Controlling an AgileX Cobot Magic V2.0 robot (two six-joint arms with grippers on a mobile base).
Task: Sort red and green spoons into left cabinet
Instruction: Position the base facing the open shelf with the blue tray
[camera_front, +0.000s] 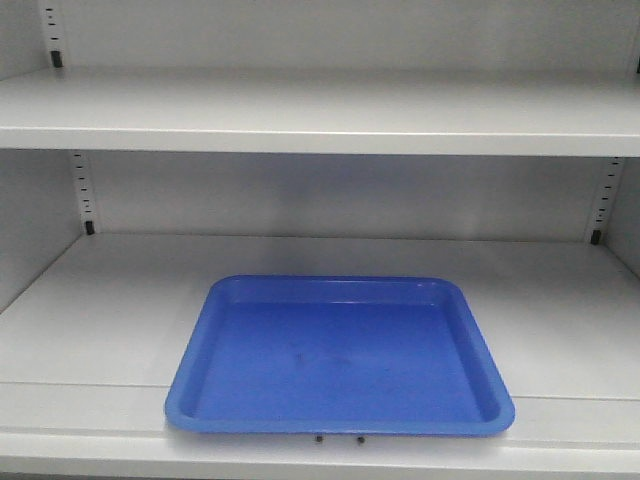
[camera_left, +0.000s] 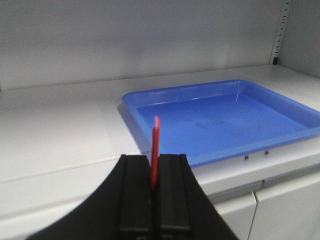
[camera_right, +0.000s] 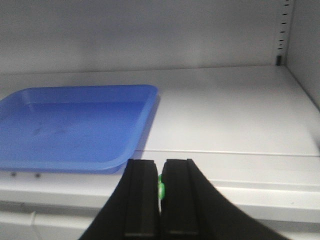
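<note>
Left gripper (camera_left: 155, 164) is pinching the red spoon (camera_left: 156, 137) upright, right gripper (camera_right: 160, 167) the green spoon (camera_right: 161, 189), before a blue tray (camera_front: 196, 352) on the cabinet shelf (camera_front: 100, 300).

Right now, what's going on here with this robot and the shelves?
The left gripper is shut on the red spoon, which sticks up between its fingers. The right gripper is shut on the green spoon, of which only a sliver shows. Both face the cabinet, where a blue tray sits empty near the front edge of a shelf. Neither spoon has been put down yet.
</note>
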